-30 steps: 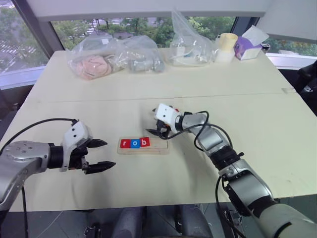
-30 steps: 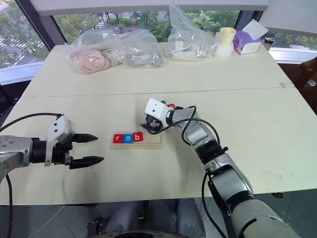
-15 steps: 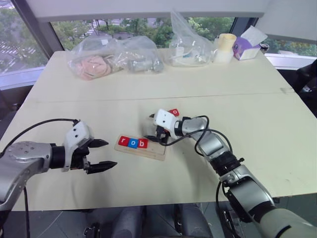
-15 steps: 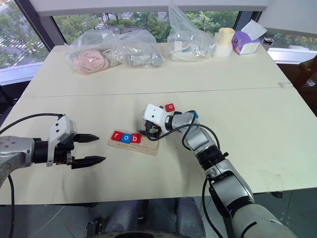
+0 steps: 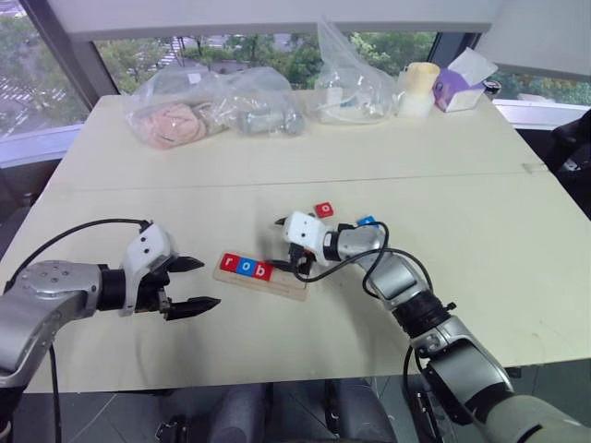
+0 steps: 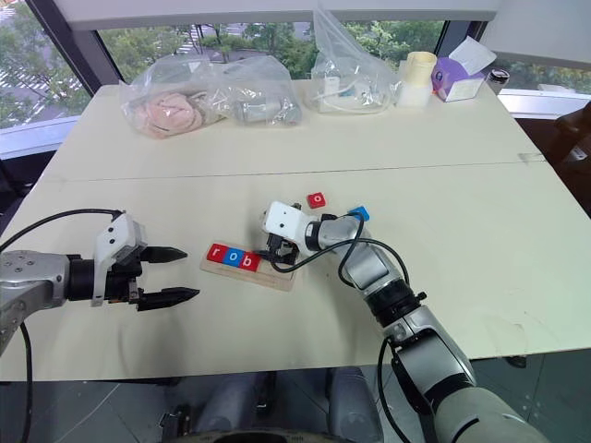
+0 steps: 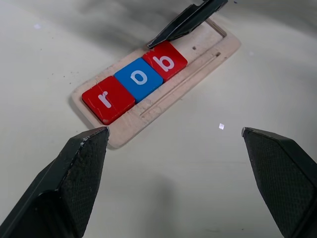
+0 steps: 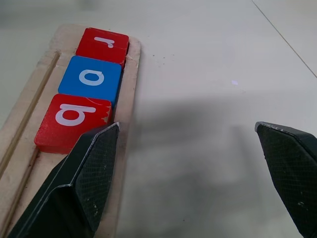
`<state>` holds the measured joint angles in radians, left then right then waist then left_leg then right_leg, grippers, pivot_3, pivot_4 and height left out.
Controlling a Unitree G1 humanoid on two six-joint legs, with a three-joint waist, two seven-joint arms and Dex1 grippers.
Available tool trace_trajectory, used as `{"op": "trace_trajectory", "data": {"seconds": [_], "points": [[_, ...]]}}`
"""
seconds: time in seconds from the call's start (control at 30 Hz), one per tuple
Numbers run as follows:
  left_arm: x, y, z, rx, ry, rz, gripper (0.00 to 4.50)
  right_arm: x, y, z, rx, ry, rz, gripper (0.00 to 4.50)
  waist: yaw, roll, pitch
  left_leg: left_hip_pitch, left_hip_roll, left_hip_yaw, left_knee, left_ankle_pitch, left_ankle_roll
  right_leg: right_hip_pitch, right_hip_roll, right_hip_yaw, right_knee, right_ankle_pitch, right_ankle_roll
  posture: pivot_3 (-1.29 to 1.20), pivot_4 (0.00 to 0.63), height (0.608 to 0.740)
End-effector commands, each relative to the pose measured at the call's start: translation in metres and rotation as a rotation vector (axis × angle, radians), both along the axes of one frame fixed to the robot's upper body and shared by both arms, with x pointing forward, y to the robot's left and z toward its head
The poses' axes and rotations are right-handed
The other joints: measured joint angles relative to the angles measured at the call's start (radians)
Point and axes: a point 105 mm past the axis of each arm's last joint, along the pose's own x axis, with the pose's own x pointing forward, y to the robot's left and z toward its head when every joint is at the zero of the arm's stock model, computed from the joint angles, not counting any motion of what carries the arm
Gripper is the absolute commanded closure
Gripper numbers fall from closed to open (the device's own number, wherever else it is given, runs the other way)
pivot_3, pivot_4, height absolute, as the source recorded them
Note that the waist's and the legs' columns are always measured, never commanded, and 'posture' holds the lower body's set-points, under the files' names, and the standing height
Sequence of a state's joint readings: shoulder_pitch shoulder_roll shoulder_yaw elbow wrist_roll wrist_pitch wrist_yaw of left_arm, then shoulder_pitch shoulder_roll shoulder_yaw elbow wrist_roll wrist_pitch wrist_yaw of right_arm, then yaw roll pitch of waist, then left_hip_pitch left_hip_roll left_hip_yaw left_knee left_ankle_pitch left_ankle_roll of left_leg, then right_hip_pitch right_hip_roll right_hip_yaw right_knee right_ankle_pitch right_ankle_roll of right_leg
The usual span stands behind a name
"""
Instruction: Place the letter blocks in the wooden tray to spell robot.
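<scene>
The wooden tray (image 5: 294,285) lies slanted at the table's middle. Three letter blocks sit in it: red r (image 5: 230,262), blue o (image 5: 247,267) and red b (image 5: 265,271). A loose red o block (image 5: 324,209) and a blue block (image 5: 367,221) lie on the table behind my right arm. My right gripper (image 5: 287,246) is open, with one finger over the tray's bare end next to the b (image 8: 74,119). My left gripper (image 5: 196,284) is open and holds nothing, a short way left of the tray (image 7: 198,74).
Clear plastic bags (image 5: 175,115) with soft items line the table's far edge. Beside them stand a pale yellow cup (image 5: 422,88) and a purple tissue box (image 5: 462,88). A seam (image 5: 416,175) runs across the tabletop behind the blocks.
My right gripper pulled back toward the tray, uncovering the two loose blocks. The tray swung from level to slanted, its bare end nearer me. The left arm stayed put.
</scene>
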<state>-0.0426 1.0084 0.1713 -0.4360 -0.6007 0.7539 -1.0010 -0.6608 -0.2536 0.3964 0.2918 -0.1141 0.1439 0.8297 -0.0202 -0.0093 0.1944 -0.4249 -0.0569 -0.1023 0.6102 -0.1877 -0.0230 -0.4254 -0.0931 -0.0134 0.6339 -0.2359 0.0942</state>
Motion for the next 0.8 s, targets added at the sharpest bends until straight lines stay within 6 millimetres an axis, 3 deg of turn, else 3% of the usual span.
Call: {"op": "trace_trajectory", "data": {"seconds": [0.03, 0.17, 0.27, 0.33, 0.53, 0.7, 0.8], "points": [[0.0, -0.002, 0.006, -0.002, -0.028, -0.014, 0.0, 0.009, -0.001, 0.027, 0.061, -0.085, -0.039, 0.04, 0.0, 0.0, 0.0, 0.0, 0.0, 0.0, 0.0, 0.0, 0.0, 0.0, 0.0, 0.0, 0.0, 0.0, 0.0, 0.0, 0.15, 0.74], [0.006, -0.004, 0.014, -0.027, -0.076, 0.007, 0.0, 0.028, -0.021, 0.059, 0.146, -0.152, -0.169, 0.04, 0.003, 0.0, 0.0, 0.0, 0.0, 0.0, 0.0, 0.0, 0.0, 0.0, 0.0, 0.0, 0.0, 0.0, -0.001, 0.0, 0.15, 0.74], [0.01, -0.011, 0.026, -0.096, -0.108, 0.013, 0.0, 0.033, -0.045, 0.082, 0.289, -0.085, -0.315, 0.04, 0.008, 0.0, 0.0, 0.0, 0.0, 0.0, 0.0, 0.0, -0.001, 0.0, 0.0, 0.0, 0.0, 0.0, 0.0, 0.0, 0.15, 0.74], [0.015, -0.015, 0.033, -0.131, -0.141, 0.023, 0.0, 0.033, -0.06, 0.088, 0.397, 0.014, -0.445, 0.04, 0.008, 0.0, 0.0, 0.0, 0.0, 0.0, 0.0, 0.0, -0.001, 0.0, 0.0, 0.0, 0.0, 0.001, 0.001, 0.0, 0.15, 0.74], [0.034, -0.021, 0.04, -0.163, -0.227, 0.054, 0.0, 0.031, -0.071, 0.059, 0.441, 0.243, -0.72, 0.04, 0.002, 0.0, -0.001, 0.0, 0.001, 0.0, 0.0, 0.0, -0.001, 0.0, 0.001, 0.001, 0.0, 0.002, 0.0, 0.0, 0.15, 0.74], [0.037, -0.026, 0.039, -0.157, -0.228, 0.031, 0.0, 0.037, -0.067, 0.037, 0.4, 0.29, -0.784, 0.04, 0.001, 0.0, 0.0, 0.0, 0.001, 0.002, 0.0, 0.0, 0.0, -0.001, 0.002, 0.001, 0.0, 0.001, -0.002, 0.0, 0.15, 0.74], [0.04, -0.026, 0.037, -0.148, -0.227, 0.031, 0.0, 0.051, -0.066, 0.021, 0.347, 0.284, -0.836, 0.04, 0.0, 0.0, 0.0, 0.0, 0.001, 0.004, 0.0, 0.001, 0.0, -0.001, 0.002, 0.002, 0.0, 0.002, -0.002, 0.0, 0.15, 0.74]]}}
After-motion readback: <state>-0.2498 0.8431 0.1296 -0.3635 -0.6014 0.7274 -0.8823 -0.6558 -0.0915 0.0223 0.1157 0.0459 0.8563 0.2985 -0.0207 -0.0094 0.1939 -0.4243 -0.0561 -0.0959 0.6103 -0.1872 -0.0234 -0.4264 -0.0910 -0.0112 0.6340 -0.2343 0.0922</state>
